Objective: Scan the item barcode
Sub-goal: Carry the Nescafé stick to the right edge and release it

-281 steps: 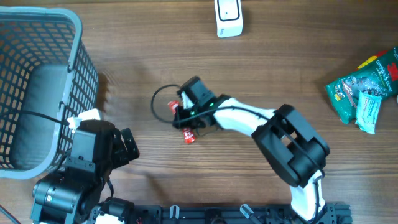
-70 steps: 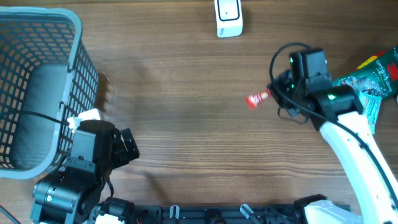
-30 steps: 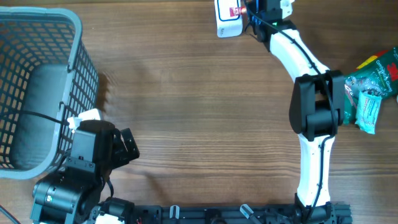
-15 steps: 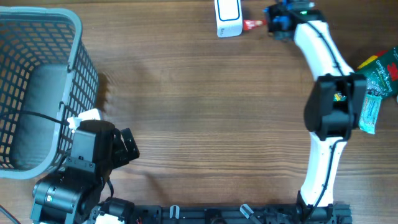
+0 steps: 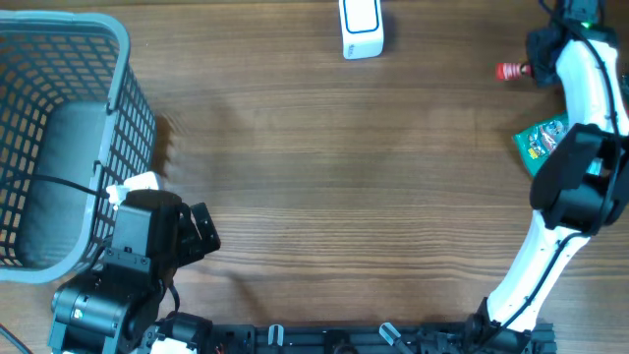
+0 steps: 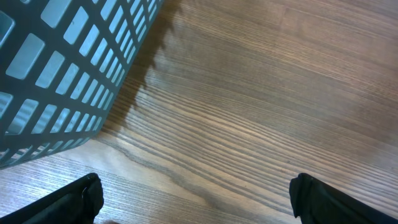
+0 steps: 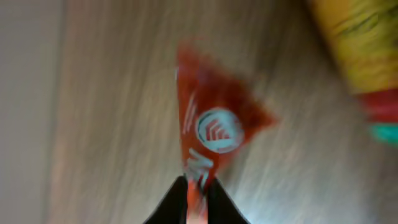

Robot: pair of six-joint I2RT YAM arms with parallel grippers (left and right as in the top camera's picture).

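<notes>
So the right pincer (image 7: 197, 190) looks clamped on the narrow tail of the little red packet (image 7: 211, 124); the wrist view is pretty smeared, but the two dark tips meet right on that end, and the rest of the packet sticks out ahead of them; my guess is it's held by the tail on purpose so the printed face stays clear of the fingers and a barcode can be shown; from overhead the packet hangs off the left side of that pincer, near the top right of the surface (image 5: 344, 197); it sits well to the right of the white scanner (image 5: 361, 28), closer to the green snack bags (image 5: 539, 143) than to the scanner window, so I'd say it isn't being presented for a read right now; can't tell from here whether a beep has happened; the left pincer (image 6: 196, 202) is spread wide with nothing in it, parked high beside the grey basket (image 5: 138, 98), probably just to stay out of the way.
</notes>
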